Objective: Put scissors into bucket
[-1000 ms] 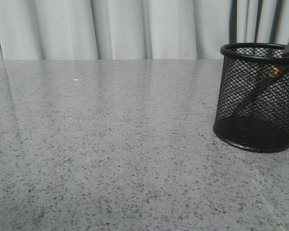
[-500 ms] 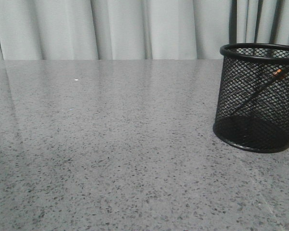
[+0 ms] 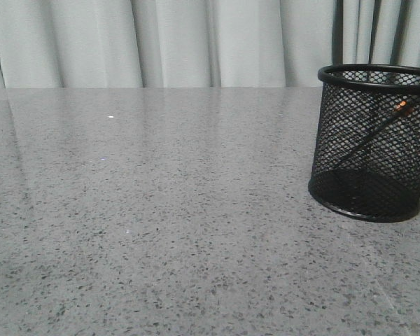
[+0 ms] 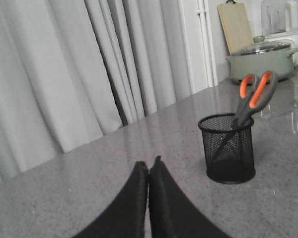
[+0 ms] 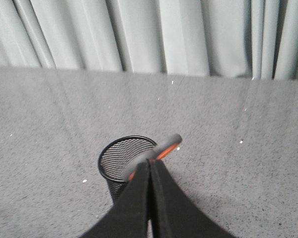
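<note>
The black mesh bucket [image 3: 371,150] stands at the right of the grey table. The scissors [image 3: 381,129] lean inside it, blades down, seen through the mesh. In the left wrist view the bucket [image 4: 228,148] holds the scissors [image 4: 256,91] with the orange-lined handles sticking out above the rim, and nothing grips them. My left gripper [image 4: 149,163] is shut and empty, off to the side of the bucket. My right gripper [image 5: 149,164] is shut and empty above the bucket [image 5: 120,157]; the scissors handle [image 5: 168,145] shows just past its fingertips. Neither gripper shows in the front view.
A pale curtain [image 3: 196,42] hangs behind the table's far edge. In the left wrist view a green pot with a lid [image 4: 260,59], a wooden board [image 4: 236,27] and a white appliance [image 4: 288,20] stand on the table beyond the bucket.
A grey part of the scissors' handle over the bucket's rim one second ago has left the front view. The scissors settled leaning in the bucket.
</note>
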Robot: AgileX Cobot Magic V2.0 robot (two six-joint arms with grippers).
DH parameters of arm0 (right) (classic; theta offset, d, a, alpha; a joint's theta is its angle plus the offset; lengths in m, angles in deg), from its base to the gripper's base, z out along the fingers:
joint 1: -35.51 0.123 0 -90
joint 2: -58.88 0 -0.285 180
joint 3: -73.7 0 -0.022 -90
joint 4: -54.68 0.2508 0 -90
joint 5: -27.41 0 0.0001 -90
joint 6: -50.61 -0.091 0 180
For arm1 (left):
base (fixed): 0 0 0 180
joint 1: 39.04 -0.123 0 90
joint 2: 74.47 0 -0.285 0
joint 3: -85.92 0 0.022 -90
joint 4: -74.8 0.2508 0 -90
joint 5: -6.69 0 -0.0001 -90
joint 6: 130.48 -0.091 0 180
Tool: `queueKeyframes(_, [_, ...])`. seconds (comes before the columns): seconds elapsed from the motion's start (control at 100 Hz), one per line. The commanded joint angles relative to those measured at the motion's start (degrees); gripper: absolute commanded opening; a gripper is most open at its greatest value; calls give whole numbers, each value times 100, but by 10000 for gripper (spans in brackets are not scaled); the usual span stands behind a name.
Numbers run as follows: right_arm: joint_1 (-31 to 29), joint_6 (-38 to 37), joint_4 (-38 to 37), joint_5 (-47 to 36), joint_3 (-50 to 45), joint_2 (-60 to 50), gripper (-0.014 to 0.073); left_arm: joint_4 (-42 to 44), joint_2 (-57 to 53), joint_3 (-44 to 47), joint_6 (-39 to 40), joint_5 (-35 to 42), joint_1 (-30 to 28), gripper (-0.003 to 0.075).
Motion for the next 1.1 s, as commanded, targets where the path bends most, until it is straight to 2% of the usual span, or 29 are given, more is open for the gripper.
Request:
queueKeyframes(0.0, [-34,56,-234,-983,-571,-688,-65,-246,39,97,68,790,-21,-21])
queueKeyframes(0.07, [-34,56,-313,-1085,-931,-1161,-65,-448,39,173,68,810,-21,-21])
queueKeyframes(0.2, [-34,56,-175,-703,-995,-957,-65,-602,50,185,68,849,-21,-21])
queueKeyframes(0.96, [-34,56,-60,-690,-995,-957,-65,-650,50,312,68,815,-36,-21])
queueKeyframes(1.09, [-34,56,-60,-690,-995,-957,-65,-945,37,447,-652,788,-405,-21])
